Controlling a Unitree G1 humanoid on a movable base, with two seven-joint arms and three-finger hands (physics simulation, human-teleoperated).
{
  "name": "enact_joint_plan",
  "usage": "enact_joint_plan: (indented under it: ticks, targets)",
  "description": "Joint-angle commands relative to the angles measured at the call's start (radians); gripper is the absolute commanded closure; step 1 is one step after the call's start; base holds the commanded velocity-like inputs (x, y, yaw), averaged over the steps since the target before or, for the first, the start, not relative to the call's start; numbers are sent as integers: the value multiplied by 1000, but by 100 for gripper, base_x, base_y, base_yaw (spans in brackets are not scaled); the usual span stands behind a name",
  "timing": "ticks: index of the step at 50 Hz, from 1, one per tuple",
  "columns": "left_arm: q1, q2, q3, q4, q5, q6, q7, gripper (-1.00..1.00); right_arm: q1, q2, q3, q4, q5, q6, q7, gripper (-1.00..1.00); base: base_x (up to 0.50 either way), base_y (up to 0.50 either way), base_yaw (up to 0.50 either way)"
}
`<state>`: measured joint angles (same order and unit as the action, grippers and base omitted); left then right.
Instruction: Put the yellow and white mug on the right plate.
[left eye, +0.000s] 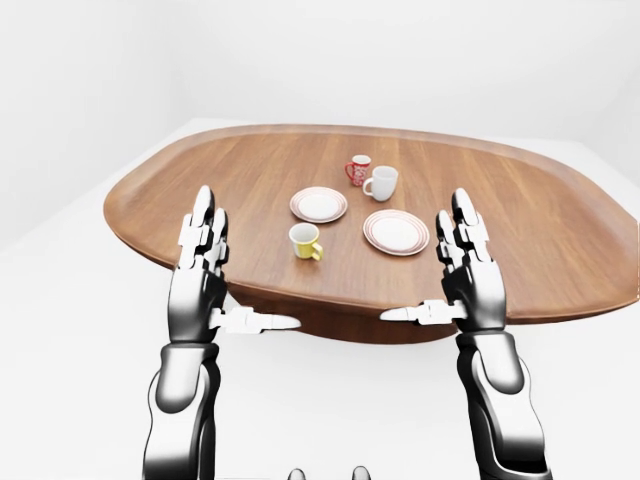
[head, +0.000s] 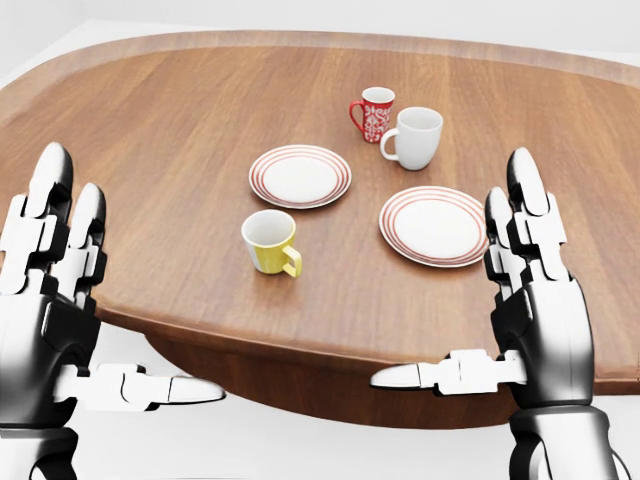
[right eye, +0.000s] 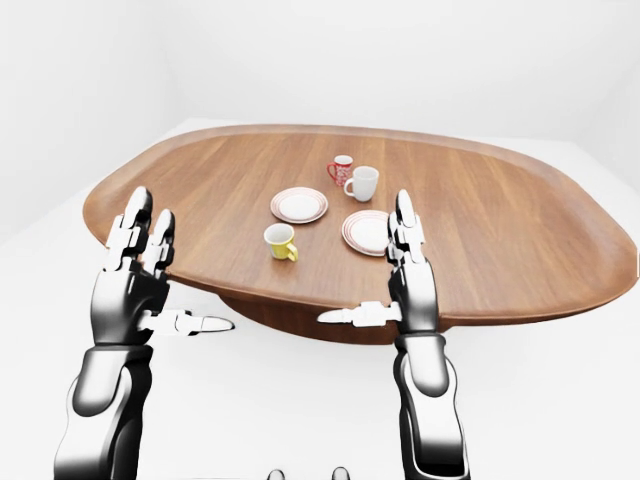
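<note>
The yellow and white mug (head: 270, 241) stands upright on the wooden table (head: 180, 130), its handle turned to the lower right. The right plate (head: 434, 225), white with red rings, lies empty to the mug's right. My left hand (head: 120, 290) is open and empty at the table's near edge, lower left of the mug. My right hand (head: 455, 280) is open and empty at the near edge, just below the right plate. Both hands have fingers pointing up and thumbs pointing inward. Neither touches anything.
A second ringed plate (head: 300, 176) lies above the mug. A red patterned mug (head: 374, 113) and a plain white mug (head: 415, 137) stand side by side above the right plate. The oval table has a raised rim; white floor surrounds it.
</note>
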<state>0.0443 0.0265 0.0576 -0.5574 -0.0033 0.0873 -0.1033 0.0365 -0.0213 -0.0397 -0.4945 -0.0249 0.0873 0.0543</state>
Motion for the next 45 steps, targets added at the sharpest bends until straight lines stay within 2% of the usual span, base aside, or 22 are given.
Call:
enact_joint_plan:
  ticks: [1,7,11,15,22,45]
  targets:
    - [0,-1,1,-3,2,0,-4,-100,1,1,1,4,-10,0,4,-100,0,0,50]
    - [4,-1,-1,-7,3,0,-4,-100,-1,0,2,18,-24,0,-3,-100,0,0,50]
    - [4,-1,-2,0,4,0,-5,-100,-10,1,13,30,-59,0,-8,-100,-4,14,0]
    - [4,-1,0,0,3,0,-6,-100,23,20,-8,-49,63,0,55,-100,8,2,0]
    - [3,0,1,-8,3,0,-6,-100,13,1,-2,-38,49,0,33,-100,48,14,0]
    - [9,-2,-8,-10,7,0,-10,-100,15,2,-1,-23,44,0,28,-100,48,14,0]
